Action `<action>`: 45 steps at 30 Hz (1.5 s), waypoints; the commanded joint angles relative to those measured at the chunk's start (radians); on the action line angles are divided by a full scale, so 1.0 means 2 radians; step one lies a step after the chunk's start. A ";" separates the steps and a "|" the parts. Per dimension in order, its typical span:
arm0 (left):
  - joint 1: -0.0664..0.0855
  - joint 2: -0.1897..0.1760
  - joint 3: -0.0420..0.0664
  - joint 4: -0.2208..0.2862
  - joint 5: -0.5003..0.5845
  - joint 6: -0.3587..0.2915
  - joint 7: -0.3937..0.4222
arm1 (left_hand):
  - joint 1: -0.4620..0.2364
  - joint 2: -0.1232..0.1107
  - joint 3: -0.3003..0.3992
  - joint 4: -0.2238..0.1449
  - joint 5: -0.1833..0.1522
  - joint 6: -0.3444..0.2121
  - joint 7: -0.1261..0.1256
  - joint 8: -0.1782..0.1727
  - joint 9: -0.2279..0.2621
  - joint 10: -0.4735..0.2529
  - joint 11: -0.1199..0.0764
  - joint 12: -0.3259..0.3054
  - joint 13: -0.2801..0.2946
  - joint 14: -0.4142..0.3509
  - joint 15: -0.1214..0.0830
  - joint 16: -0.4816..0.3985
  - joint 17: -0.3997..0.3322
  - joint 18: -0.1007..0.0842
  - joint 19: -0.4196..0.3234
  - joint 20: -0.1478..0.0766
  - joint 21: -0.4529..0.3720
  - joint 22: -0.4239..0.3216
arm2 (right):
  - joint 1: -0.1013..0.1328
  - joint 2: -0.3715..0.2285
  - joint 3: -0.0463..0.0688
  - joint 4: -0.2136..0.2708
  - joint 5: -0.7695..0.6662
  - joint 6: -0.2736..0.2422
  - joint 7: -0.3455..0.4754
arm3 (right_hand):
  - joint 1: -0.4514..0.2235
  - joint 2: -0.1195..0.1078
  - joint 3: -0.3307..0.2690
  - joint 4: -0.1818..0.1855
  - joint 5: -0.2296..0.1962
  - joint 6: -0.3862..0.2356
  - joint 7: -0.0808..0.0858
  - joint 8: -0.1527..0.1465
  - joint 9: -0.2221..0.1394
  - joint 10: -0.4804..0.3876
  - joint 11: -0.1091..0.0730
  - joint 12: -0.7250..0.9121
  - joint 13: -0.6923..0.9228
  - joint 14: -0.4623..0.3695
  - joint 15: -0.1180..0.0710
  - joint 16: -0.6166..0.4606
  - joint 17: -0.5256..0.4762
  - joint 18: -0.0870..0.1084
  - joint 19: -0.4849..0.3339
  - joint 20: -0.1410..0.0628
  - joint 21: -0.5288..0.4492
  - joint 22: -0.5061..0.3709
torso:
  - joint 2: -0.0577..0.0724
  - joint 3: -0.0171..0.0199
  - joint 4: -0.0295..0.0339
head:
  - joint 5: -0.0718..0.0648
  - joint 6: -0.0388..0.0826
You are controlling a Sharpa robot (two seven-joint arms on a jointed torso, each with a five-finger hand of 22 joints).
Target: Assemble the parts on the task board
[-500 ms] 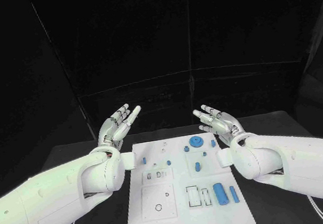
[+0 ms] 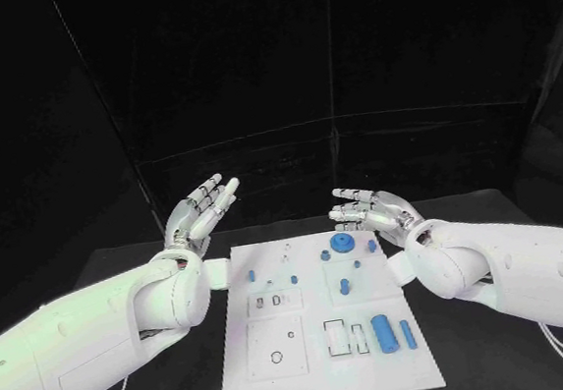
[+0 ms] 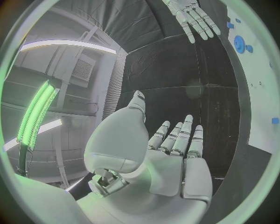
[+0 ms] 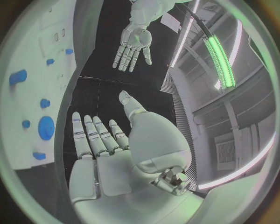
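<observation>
Both hands, left hand (image 2: 202, 212) and right hand (image 2: 367, 210), are held empty with fingers spread above the task board (image 2: 330, 386)'s far end; its long axis runs away from the robot.

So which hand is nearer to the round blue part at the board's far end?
Right. The right hand hovers high near the round blue part; the left hand is beyond the board's other side.

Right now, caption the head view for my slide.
Both hands, left and right, open above the board with blue parts.
</observation>
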 commanded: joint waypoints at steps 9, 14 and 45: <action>0.012 -0.023 0.000 0.024 -0.005 0.037 0.018 | 0.040 0.011 0.000 -0.041 0.005 0.210 0.058 0.049 0.022 0.275 -0.004 0.069 0.023 0.230 -0.020 0.079 0.033 0.017 0.281 -0.006 0.113 0.054 | 0.035 -0.017 0.001 -0.003 -0.222 -0.043 -0.005 | 0.040 -0.018 0.044 -0.040 0.001 0.267 0.042 0.048 0.013 0.266 -0.048 0.041 0.004 0.285 -0.065 0.061 0.011 0.041 0.178 -0.030 0.097 0.035 | 0.021 -0.0017 0.0033 | -0.004 0.007; 0.016 -0.041 0.000 0.046 -0.025 0.047 0.010 | 0.056 0.008 0.004 -0.063 0.003 0.269 0.045 0.063 0.025 0.323 -0.020 0.080 0.021 0.293 -0.039 0.098 0.044 0.020 0.338 -0.022 0.138 0.061 | 0.054 -0.018 0.001 -0.005 -0.322 -0.040 -0.047 | 0.033 -0.034 0.062 -0.039 0.002 0.296 0.030 0.041 0.010 0.314 -0.063 0.030 0.004 0.355 -0.087 0.065 0.018 0.040 0.217 -0.054 0.140 0.056 | 0.030 -0.0035 0.0030 | -0.005 0.009; 0.019 -0.088 0.000 0.157 -0.039 0.071 -0.015 | 0.065 0.009 0.009 -0.085 0.004 0.289 0.041 0.055 0.017 0.345 -0.026 0.069 0.015 0.321 -0.048 0.093 0.053 0.018 0.365 -0.031 0.144 0.059 | 0.094 -0.001 0.002 0.026 -0.718 0.030 -0.207 | 0.004 -0.083 0.078 -0.027 -0.003 0.319 0.012 -0.001 0.009 0.321 -0.083 -0.008 0.006 0.508 -0.120 0.236 0.166 0.040 0.284 -0.098 0.346 0.172 | 0.101 -0.0137 0.0113 | -0.016 0.024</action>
